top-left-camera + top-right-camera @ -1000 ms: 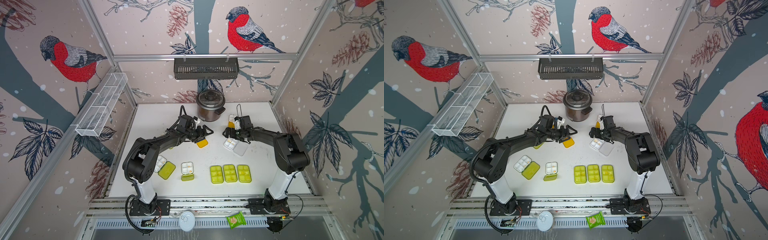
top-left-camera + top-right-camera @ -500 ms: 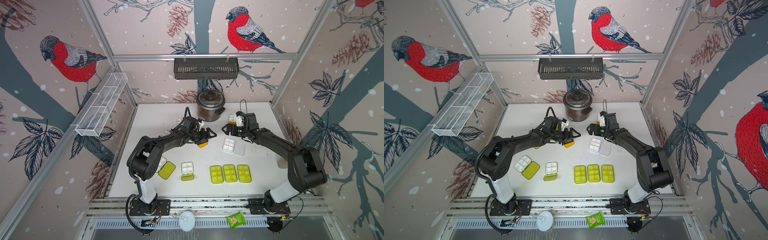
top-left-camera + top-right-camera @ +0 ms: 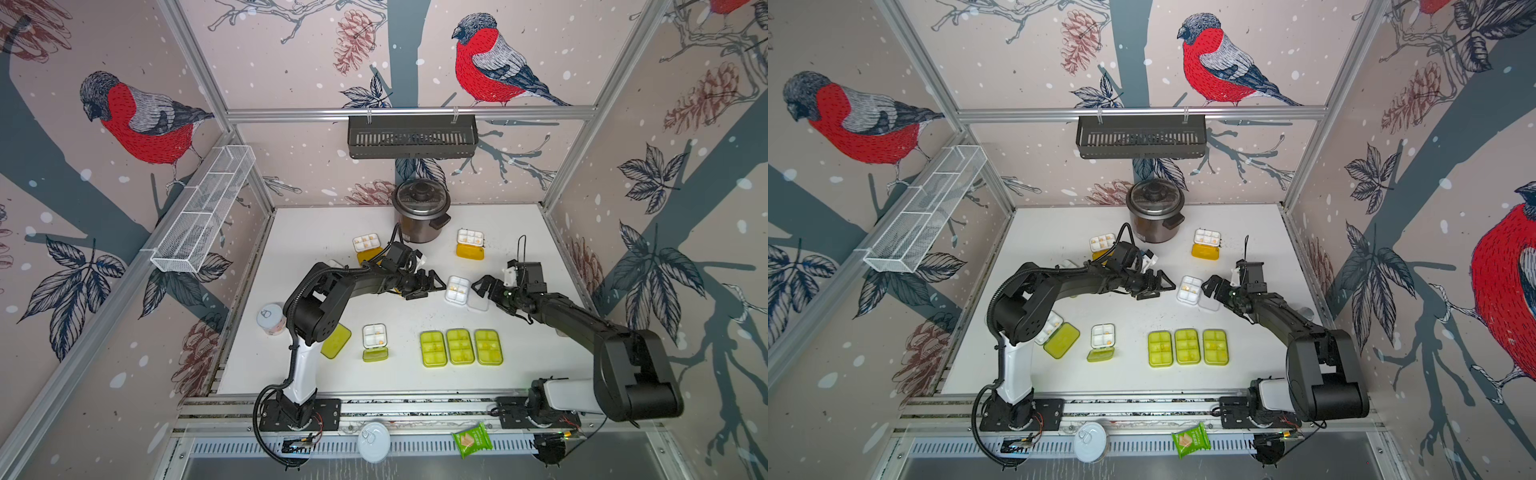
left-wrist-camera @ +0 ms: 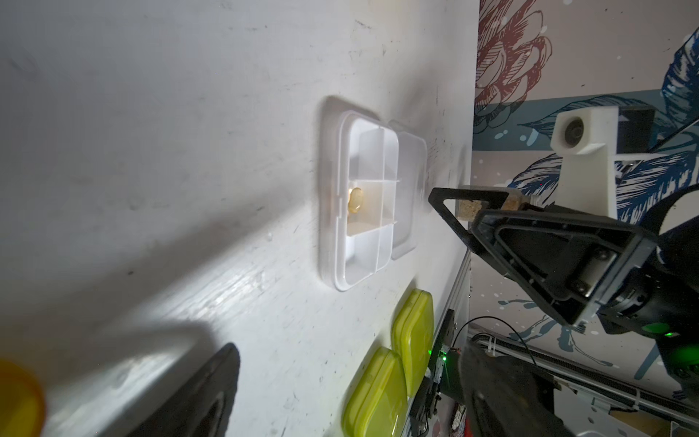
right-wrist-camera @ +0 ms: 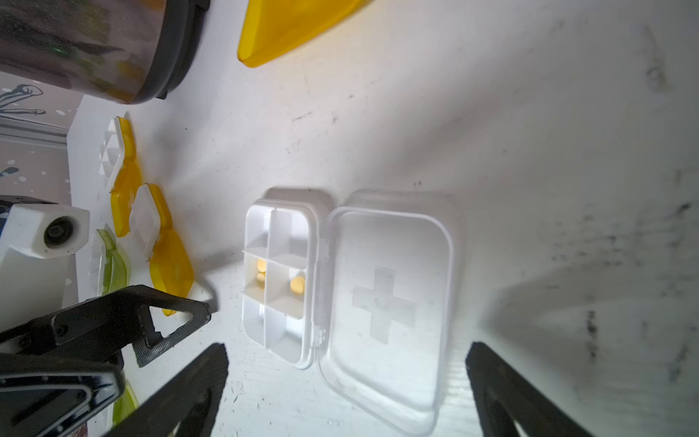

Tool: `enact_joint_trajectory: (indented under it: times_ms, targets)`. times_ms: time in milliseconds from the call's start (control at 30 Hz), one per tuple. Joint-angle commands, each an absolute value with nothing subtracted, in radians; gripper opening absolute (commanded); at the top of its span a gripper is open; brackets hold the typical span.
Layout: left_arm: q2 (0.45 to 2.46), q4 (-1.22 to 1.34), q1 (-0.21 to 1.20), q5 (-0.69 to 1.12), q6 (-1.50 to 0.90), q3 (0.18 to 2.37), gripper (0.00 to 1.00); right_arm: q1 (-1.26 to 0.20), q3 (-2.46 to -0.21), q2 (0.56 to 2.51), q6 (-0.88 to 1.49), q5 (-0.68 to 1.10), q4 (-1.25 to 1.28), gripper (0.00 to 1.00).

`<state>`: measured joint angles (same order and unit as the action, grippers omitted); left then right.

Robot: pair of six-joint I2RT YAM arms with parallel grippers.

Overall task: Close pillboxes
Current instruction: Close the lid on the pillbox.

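Fingers [image 5: 196, 389] of the right gripper [image 3: 484, 289] stand spread wide with nothing held. Between them and just ahead lies an open pillbox [image 5: 280, 280], yellow pills in its middle cells. Its clear lid [image 5: 389, 302] lies flat on the table [image 3: 519, 232] and is embossed with a plain cross. Across the tray, the left gripper [image 3: 430, 286] gapes just as empty, seemingly just short of touching it. Back toward the arm bases sit three closed green pillboxes [image 3: 459, 347]. Print on the snack packet [image 3: 471, 439] is too small to read.

Both arms extended low: left gripper [image 3: 430, 286], jaws spread, points to 3 o'clock; right gripper [image 3: 484, 286], jaws spread, points to 9 o'clock
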<state>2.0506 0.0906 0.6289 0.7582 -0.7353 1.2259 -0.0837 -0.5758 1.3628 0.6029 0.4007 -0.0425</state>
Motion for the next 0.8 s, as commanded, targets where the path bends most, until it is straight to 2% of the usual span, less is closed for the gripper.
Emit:
enact_joint_trajectory:
  times_ms: [0, 500, 767]
  targets:
    - [2.076, 0.092, 0.637, 0.789, -0.685, 1.258, 0.9, -0.081, -0.564, 1.367, 0.62, 0.433, 0.009, 1.0]
    - [2.164, 0.04, 0.701, 0.789, -0.604, 1.339, 0.9, -0.052, -0.506, 1.423, 0.646, 0.525, 0.1, 1.0]
    - [2.156, 0.051, 0.708, 0.802, -0.611, 1.337, 0.9, -0.046, -0.492, 1.383, 0.662, 0.606, 0.146, 1.0]
